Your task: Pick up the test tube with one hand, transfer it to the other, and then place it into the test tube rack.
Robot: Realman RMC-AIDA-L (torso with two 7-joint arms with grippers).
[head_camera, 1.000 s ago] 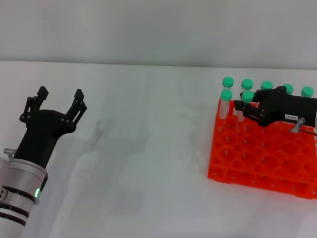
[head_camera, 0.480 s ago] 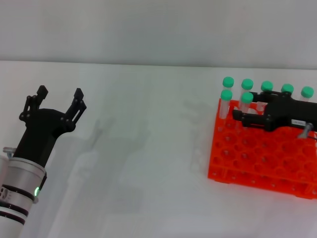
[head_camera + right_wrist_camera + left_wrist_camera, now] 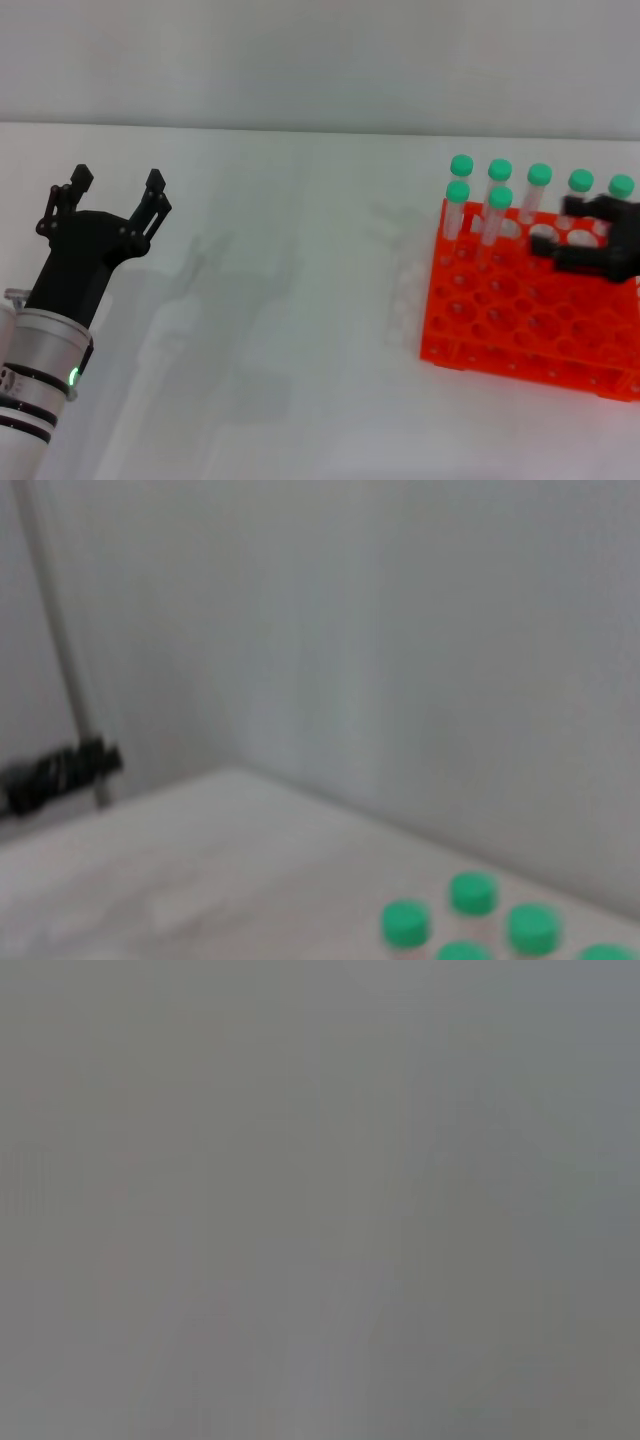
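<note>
Tubes stand capped in the orange rack near the worktop's right edge, the test tube among them. Right gripper hovers released above it; left gripper spread empty by the left edge.

The bench is a plain white surface that runs back to a pale wall. Directly on it, toward the robot's right, stands the test tube rack, bright orange with two tiers and a grid of round holes. Green-capped tubes stand upright in the holes of its far rows, none lying on the bench itself. Faint grey shadows fall across the middle of the bench. In the right wrist view the same white bench meets the wall.
</note>
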